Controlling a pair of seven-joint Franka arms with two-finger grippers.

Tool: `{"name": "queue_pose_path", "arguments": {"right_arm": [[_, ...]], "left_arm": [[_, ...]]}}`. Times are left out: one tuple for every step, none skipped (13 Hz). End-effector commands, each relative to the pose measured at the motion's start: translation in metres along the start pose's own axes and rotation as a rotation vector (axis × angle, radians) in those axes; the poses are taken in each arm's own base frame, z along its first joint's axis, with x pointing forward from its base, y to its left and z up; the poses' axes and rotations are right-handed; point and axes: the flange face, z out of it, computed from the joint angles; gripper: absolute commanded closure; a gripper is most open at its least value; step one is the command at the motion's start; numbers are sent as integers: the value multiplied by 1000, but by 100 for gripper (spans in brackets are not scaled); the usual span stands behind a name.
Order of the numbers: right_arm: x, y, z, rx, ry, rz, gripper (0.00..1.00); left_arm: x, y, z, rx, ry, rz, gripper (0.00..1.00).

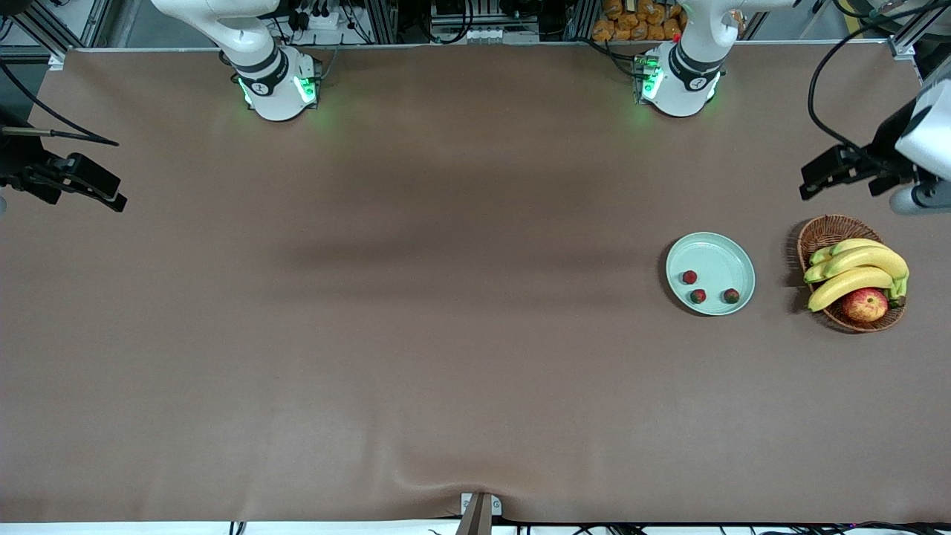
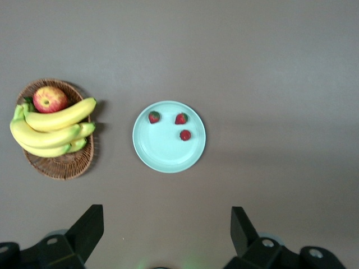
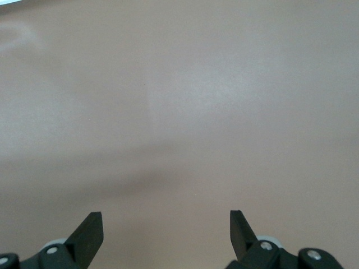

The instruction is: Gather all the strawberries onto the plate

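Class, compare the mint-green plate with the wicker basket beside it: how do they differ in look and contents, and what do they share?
The plate is smooth, glossy and pale mint; the basket is brown woven wicker. The plate holds three strawberries lying apart; the basket is piled with bananas and an apple. The plate is shallow; the basket looks deeper. Both are round, hold fruit and sit toward the left arm's end of the table.

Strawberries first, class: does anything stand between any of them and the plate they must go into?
Nothing visible does. All three strawberries already lie on the plate, apart from one another. The basket of fruit sits beside the plate, toward the left arm's end, not touching it.
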Motion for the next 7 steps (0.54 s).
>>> {"name": "queue_pose_path", "arguments": {"right_arm": [[-6, 2, -3, -5, 8, -8, 0], [-6, 2, -3, -5, 8, -8, 0], [-6, 2, -3, -5, 7, -8, 0], [-6, 2, -3, -5, 8, -9, 0], [-6, 1, -3, -5, 8, -9, 0], [-6, 1, -3, -5, 8, -9, 0], [-6, 1, -3, -5, 8, -9, 0]], "left_arm": [[-36, -4, -2, -23, -4, 11, 0], [-39, -5, -3, -24, 1, 9, 0], [-37, -7, -2, -20, 0, 10, 0], [-36, -6, -4, -11, 4, 16, 0], [-35, -6, -4, 3, 6, 33, 0], [-35, -6, -6, 12, 11, 54, 0], [-34, -6, -9, 11, 19, 56, 0]]}}
